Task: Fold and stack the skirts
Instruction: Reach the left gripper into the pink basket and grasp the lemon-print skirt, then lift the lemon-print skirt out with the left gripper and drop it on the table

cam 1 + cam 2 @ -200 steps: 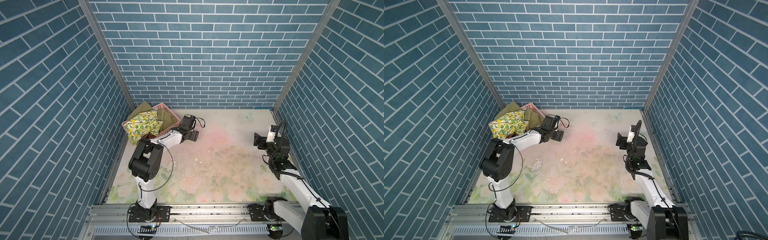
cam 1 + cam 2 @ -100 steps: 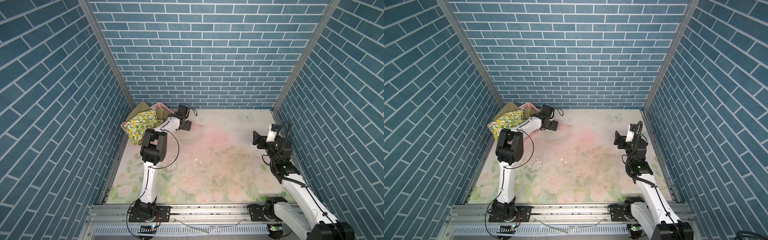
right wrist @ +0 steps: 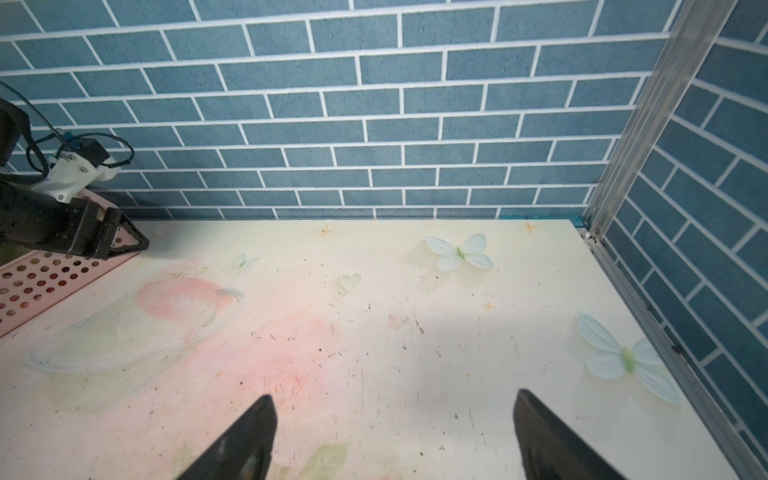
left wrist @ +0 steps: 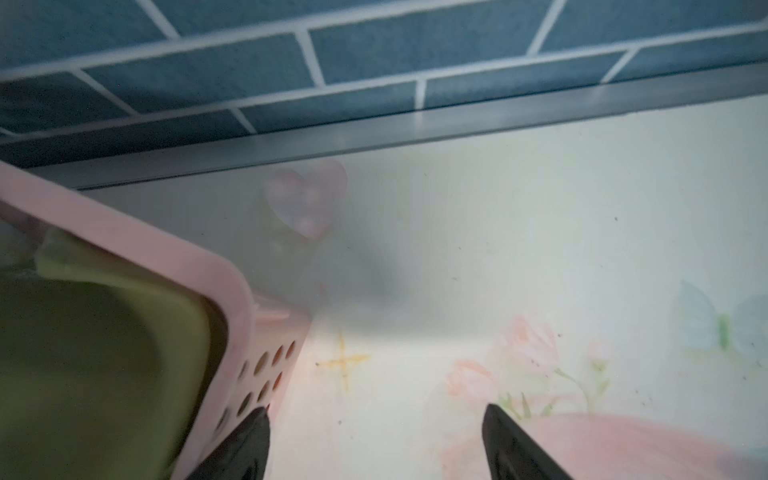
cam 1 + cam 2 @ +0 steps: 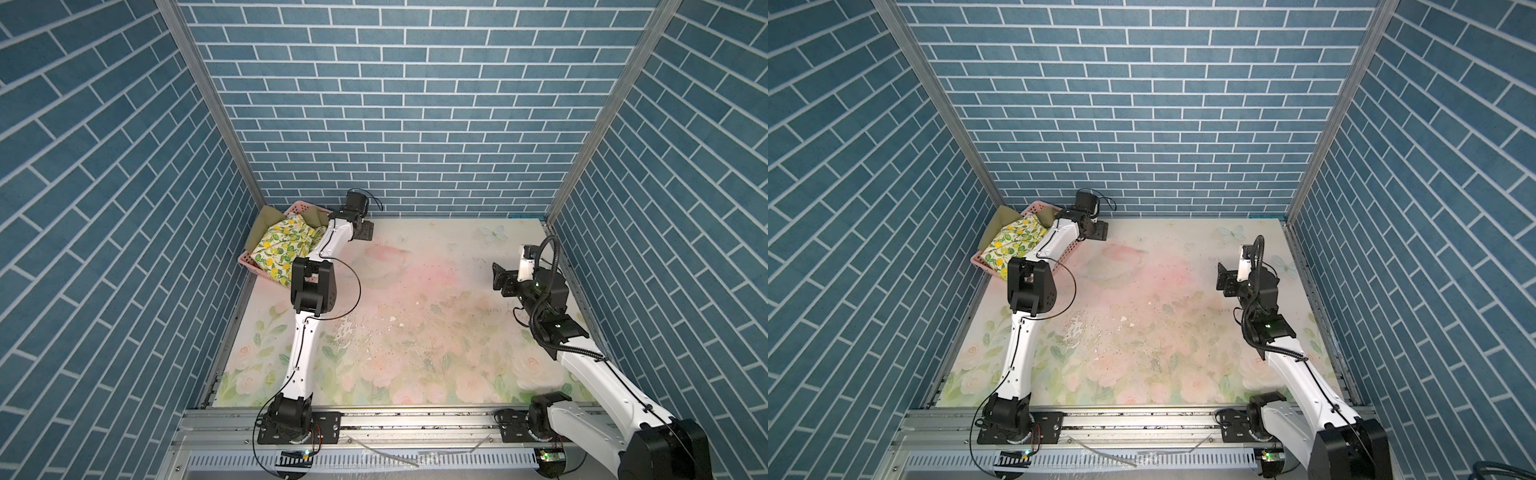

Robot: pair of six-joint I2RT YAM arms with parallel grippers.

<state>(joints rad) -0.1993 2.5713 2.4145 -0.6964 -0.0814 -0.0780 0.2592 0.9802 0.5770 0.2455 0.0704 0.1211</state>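
Up front, along the near edge: metal rail (image 5: 415, 419) with both arm bases bolted on. Beyond it, faded rose-printed table covering (image 5: 415, 316), scuffed and speckled around the middle. Over its right side, near the right wall: right gripper (image 3: 395, 399), raised above the covering, jaws spread wide, nothing between them. Farther back and to the left: left gripper (image 4: 376, 415), likewise spread wide and empty, hanging over bare covering just beside the far right corner of the pink perforated basket (image 4: 166, 257); one fingertip (image 4: 257, 419) close against the holed wall, contact impossible to judge. In the far left corner, that basket heaped with cloth: lemon-print skirt (image 5: 282, 249) on top, white with yellow fruit and green leaves, spilling over the near rim; olive green skirt (image 5: 266, 218) under and behind it, draped over the far rim, up against the side wall. Behind everything, blue brick wall (image 5: 395, 124).
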